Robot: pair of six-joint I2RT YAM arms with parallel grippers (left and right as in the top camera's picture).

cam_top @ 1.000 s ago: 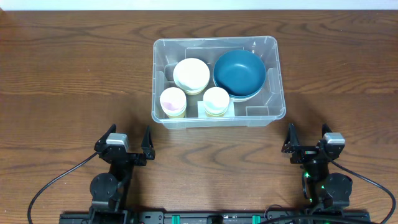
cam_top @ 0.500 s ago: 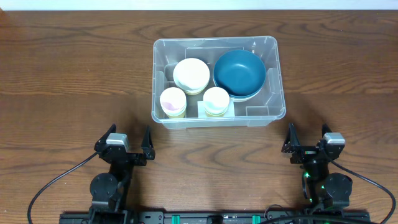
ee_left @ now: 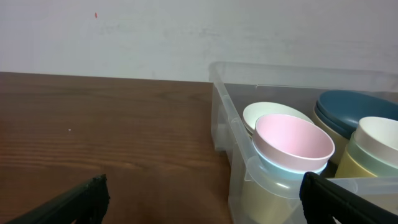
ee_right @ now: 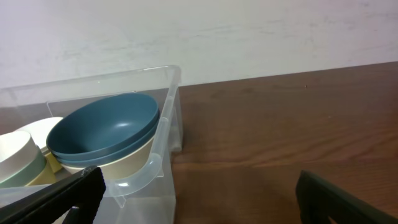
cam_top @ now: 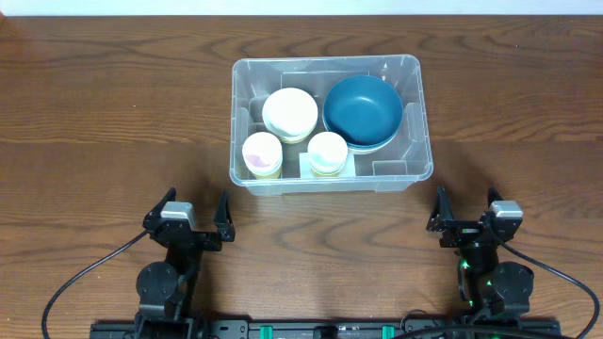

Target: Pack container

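Overhead: clear rectangular plastic container (cam_top: 329,62) sits upper centre on the brown wooden worktop (cam_top: 113,113), holding dark blue bowl (cam_top: 363,108), cream bowl stack (cam_top: 289,113) and two small cups. Nothing is loose outside, so packing looks done. Left end effector (cam_top: 192,209) and right end effector (cam_top: 465,205) are lower frame, jaws apart, empty. Wrist views: container ahead, untouched.
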